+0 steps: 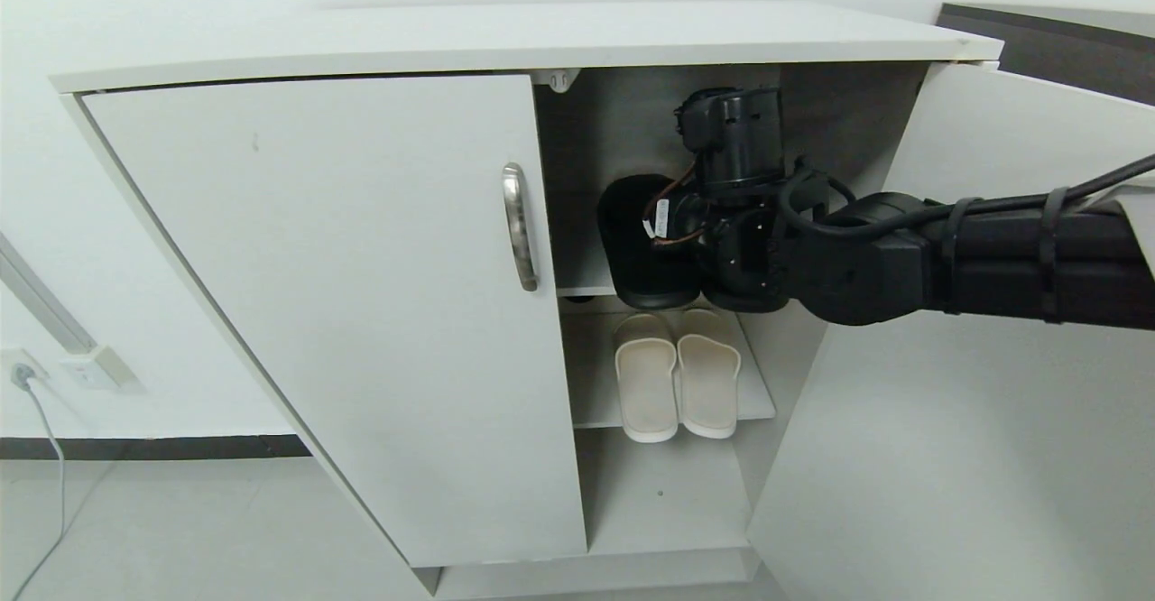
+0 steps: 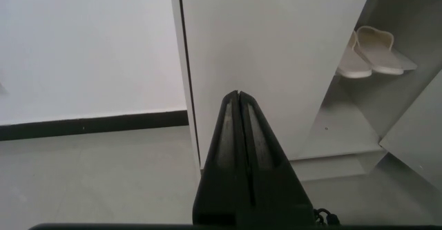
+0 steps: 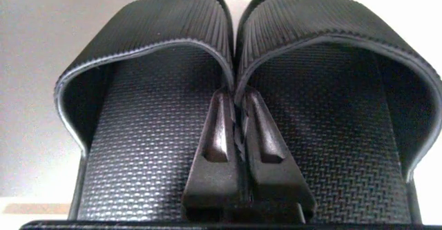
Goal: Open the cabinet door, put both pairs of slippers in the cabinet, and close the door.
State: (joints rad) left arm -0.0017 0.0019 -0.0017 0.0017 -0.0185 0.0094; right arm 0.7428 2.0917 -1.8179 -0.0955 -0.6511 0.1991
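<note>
Holding black slippers [image 3: 148, 130] inside cabinet [image 1: 541, 37]

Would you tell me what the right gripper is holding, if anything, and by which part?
The right gripper holds the black slippers, pinching their adjoining inner strap edges together.

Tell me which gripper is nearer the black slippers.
Right. The right gripper pinches the black slippers at their inner edges inside the cabinet; the left gripper, shut, sits outside, before the closed left door.
</note>
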